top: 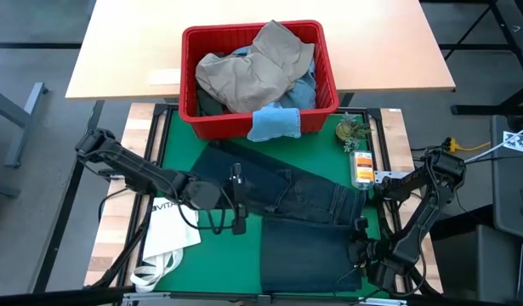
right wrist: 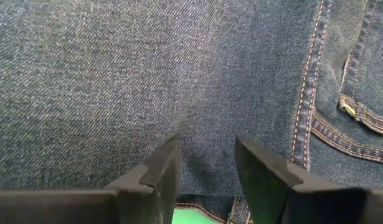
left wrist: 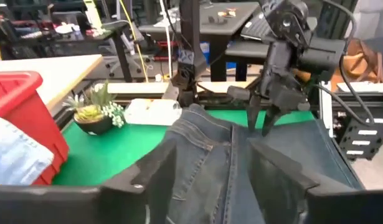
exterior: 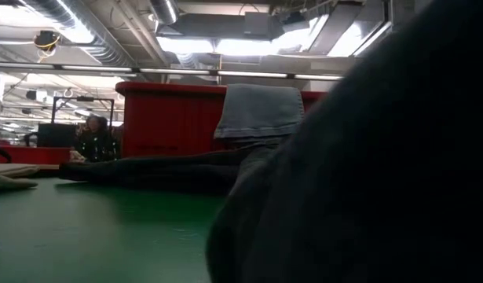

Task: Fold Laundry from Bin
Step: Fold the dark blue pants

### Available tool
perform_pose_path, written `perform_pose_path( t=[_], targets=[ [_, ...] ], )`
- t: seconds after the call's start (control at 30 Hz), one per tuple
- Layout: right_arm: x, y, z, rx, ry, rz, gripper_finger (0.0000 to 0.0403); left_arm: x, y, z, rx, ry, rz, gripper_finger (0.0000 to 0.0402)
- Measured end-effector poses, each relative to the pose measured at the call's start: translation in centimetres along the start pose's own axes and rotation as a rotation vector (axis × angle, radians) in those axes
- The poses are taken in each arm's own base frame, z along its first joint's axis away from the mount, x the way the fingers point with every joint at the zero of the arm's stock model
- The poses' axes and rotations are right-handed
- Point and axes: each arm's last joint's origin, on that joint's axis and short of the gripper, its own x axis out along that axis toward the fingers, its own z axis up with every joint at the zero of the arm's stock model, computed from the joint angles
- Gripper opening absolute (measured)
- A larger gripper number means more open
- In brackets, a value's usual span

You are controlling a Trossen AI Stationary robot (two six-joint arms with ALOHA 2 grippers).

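Fingers of both grippers are standing apart over the dark navy denim jeans (top: pixel 304 217), which are lying spread across the green mat (top: pixel 180 153) in the frame's lower centre: left gripper (top: pixel 237 204) at the jeans' left edge, right gripper (top: pixel 360 242) at their right, neither clasping cloth. At top centre, the red slotted plastic bin (top: pixel 190 93) is holding crumpled tan trousers (top: pixel 252 72), with a small light blue cloth (top: pixel 274 123) draping over its rim.

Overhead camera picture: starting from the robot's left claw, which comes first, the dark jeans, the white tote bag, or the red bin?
From the left gripper, in the high view:
1. Dark jeans: spread on the green mat, right under the gripper.
2. White tote bag: on the table's left edge, beside the left arm.
3. Red bin: at the table's far edge, heaped with clothes.
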Motion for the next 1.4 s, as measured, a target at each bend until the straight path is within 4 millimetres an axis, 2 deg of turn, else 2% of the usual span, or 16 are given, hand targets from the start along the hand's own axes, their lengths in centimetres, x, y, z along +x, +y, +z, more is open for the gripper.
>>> perform_pose_path(
  t=[0.2,0.9,1.4],
  targets=[
    [0.0,0.0,0.0,0.000,0.000,0.000,0.0154,0.0,0.0,0.6,-0.028,-0.047,-0.007,0.0220],
    [0.0,0.0,0.0,0.004,-0.005,0.002,0.0154,0.0,0.0,0.6,-0.037,-0.052,-0.013,0.0221],
    [0.0,0.0,0.1,0.005,-0.007,0.003,0.0154,-0.1,0.0,1.3,-0.044,-0.119,-0.011,0.0221]
  ],
)
